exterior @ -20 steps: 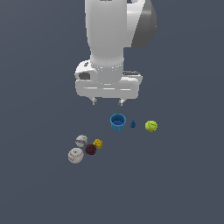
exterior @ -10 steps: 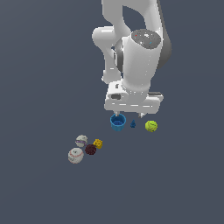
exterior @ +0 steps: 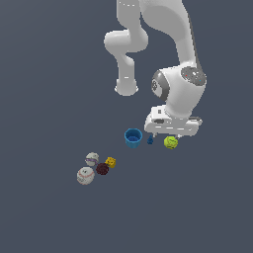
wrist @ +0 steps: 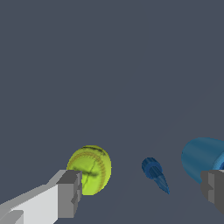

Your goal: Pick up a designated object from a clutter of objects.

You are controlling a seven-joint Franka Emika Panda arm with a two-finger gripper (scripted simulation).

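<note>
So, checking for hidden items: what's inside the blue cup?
The blue cup shows only its blue inner wall; nothing visible inside, though its bottom is partly hidden by the rim.

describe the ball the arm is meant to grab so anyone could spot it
Find the white robot arm's claw. Just under it runs a short row: blue cup, tiny blue cone, then the tennis ball. It is the only yellow-green ball, set apart from the balls clustered further off.

I'm seeing one finger pad (wrist: 70, 194) covering the lower edge of the tennis ball (wrist: 90, 168) in the wrist view. The blue cup (wrist: 201, 163) is running off that picture's edge. In the exterior view, both gripper fingertips show below the hand's body, spread wide apart.
</note>
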